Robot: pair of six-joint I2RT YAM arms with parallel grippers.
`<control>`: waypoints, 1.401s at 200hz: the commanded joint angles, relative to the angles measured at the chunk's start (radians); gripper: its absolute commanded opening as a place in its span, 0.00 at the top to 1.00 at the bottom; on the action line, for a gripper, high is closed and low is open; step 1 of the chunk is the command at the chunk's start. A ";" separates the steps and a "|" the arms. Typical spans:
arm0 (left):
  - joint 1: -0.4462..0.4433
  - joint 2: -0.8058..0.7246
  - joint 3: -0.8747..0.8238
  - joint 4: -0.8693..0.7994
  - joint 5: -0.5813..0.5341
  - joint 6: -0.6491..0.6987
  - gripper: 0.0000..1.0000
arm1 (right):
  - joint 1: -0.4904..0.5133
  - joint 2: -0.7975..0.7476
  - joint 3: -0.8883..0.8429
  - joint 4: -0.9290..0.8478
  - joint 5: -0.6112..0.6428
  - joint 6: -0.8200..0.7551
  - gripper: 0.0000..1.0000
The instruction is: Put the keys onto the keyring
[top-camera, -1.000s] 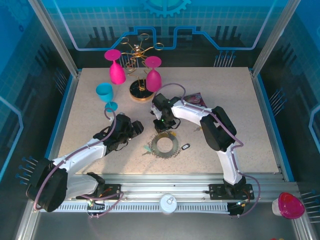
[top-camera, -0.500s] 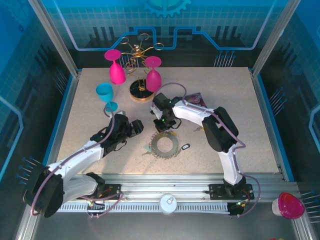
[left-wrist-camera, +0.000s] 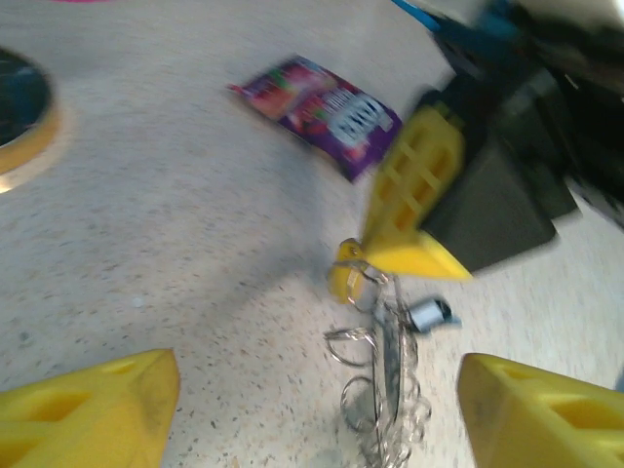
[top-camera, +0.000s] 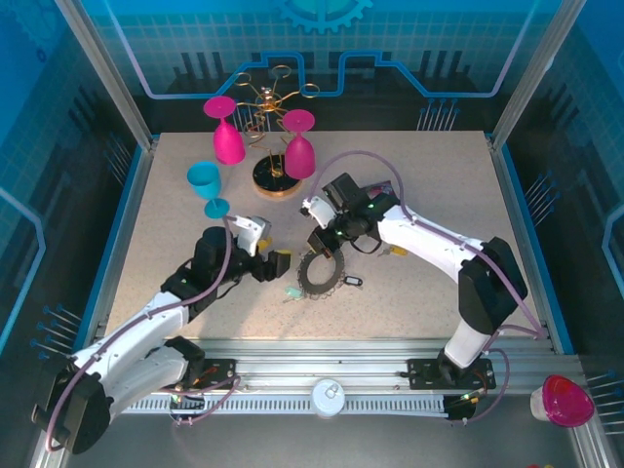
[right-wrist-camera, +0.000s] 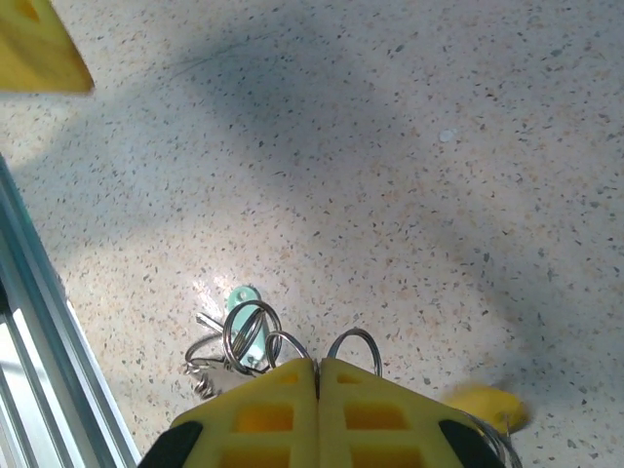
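The keyring (top-camera: pixel 325 276) hangs over the table's middle front, a grey hoop edged with wire loops. My right gripper (top-camera: pixel 324 250) is shut on its far edge. In the right wrist view the right gripper (right-wrist-camera: pixel 318 369) has its pads pressed together, with wire loops (right-wrist-camera: pixel 252 331) sticking out past them. A pale green-tagged key (right-wrist-camera: pixel 239 297) hangs there, and a yellow tag (right-wrist-camera: pixel 487 402) lies to the right. My left gripper (top-camera: pixel 278 268) stands open just left of the ring. In the left wrist view the keyring (left-wrist-camera: pixel 390 380) is seen edge-on between the wide fingers (left-wrist-camera: pixel 88 409). A black-tagged key (top-camera: pixel 353 283) sits by the ring's right side.
Two pink goblets (top-camera: pixel 227 136) (top-camera: pixel 299 146), a teal goblet (top-camera: pixel 207 185) and the gold rack's round base (top-camera: pixel 276 175) stand at the back left. A purple candy packet (left-wrist-camera: pixel 331 102) lies beyond the ring. The aluminium rail (right-wrist-camera: pixel 39 370) runs along the near edge.
My right gripper has shut on the ring's far edge, and its arm has swung out to the right. The left gripper has moved right, closer to the ring.
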 commanded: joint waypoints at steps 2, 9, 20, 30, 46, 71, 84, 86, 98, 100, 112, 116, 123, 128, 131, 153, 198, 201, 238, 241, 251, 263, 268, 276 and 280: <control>0.007 0.054 0.073 -0.111 0.206 0.263 0.31 | -0.014 -0.054 -0.045 0.043 -0.071 -0.073 1.00; 0.008 0.074 0.089 -0.136 0.214 0.295 0.35 | -0.016 -0.066 -0.058 0.052 -0.080 -0.082 1.00; 0.008 0.106 0.109 -0.154 0.217 0.316 0.41 | -0.018 -0.085 -0.077 0.069 -0.091 -0.093 1.00; 0.008 0.134 0.121 -0.142 0.231 0.320 0.42 | -0.017 -0.100 -0.094 0.083 -0.101 -0.103 1.00; 0.007 0.175 0.130 -0.082 0.262 0.303 0.46 | -0.019 -0.124 -0.120 0.105 -0.117 -0.115 1.00; 0.007 0.257 0.170 -0.038 0.364 0.263 0.51 | -0.020 -0.145 -0.137 0.118 -0.118 -0.116 1.00; 0.008 0.291 0.189 -0.037 0.402 0.253 0.53 | -0.020 -0.155 -0.142 0.124 -0.120 -0.113 1.00; 0.008 0.294 0.190 -0.035 0.407 0.250 0.53 | -0.020 -0.155 -0.143 0.126 -0.121 -0.113 1.00; 0.012 0.316 0.199 -0.028 0.436 0.237 0.55 | -0.020 -0.161 -0.146 0.129 -0.122 -0.111 1.00; 0.012 0.319 0.199 -0.025 0.440 0.235 0.56 | -0.020 -0.161 -0.146 0.131 -0.122 -0.112 1.00; 0.019 0.337 0.203 -0.013 0.476 0.217 0.60 | -0.020 -0.164 -0.147 0.134 -0.126 -0.109 1.00; 0.021 0.340 0.205 -0.009 0.486 0.210 0.61 | -0.020 -0.163 -0.147 0.135 -0.127 -0.108 1.00; 0.024 0.347 0.204 0.003 0.499 0.196 0.63 | -0.021 -0.162 -0.148 0.137 -0.129 -0.108 1.00; 0.026 0.352 0.203 0.008 0.511 0.188 0.64 | -0.020 -0.161 -0.147 0.137 -0.129 -0.108 1.00; 0.027 0.355 0.205 0.009 0.518 0.186 0.65 | -0.020 -0.161 -0.146 0.137 -0.128 -0.108 1.00; 0.031 0.377 0.210 0.007 0.527 0.182 0.71 | -0.020 -0.163 -0.144 0.140 -0.131 -0.105 1.00; 0.031 0.426 0.232 0.026 0.531 0.160 0.82 | -0.021 -0.165 -0.144 0.150 -0.146 -0.096 1.00; 0.031 0.429 0.234 0.025 0.531 0.160 0.83 | -0.021 -0.164 -0.144 0.151 -0.148 -0.096 1.00; 0.031 0.439 0.237 0.027 0.526 0.165 0.98 | -0.022 -0.167 -0.144 0.151 -0.149 -0.091 1.00; 0.031 0.438 0.237 0.026 0.525 0.168 0.99 | -0.022 -0.168 -0.144 0.150 -0.150 -0.090 1.00; 0.031 0.436 0.236 0.016 0.524 0.180 1.00 | -0.023 -0.170 -0.146 0.154 -0.153 -0.080 1.00; 0.030 0.431 0.232 0.004 0.524 0.199 1.00 | -0.032 -0.170 -0.146 0.161 -0.159 -0.060 1.00; 0.029 0.426 0.227 0.002 0.522 0.208 1.00 | -0.040 -0.169 -0.146 0.161 -0.162 -0.045 1.00; 0.029 0.417 0.218 0.002 0.520 0.224 1.00 | -0.053 -0.166 -0.144 0.161 -0.165 -0.023 1.00; 0.029 0.411 0.214 0.002 0.517 0.232 1.00 | -0.061 -0.164 -0.143 0.161 -0.169 -0.009 1.00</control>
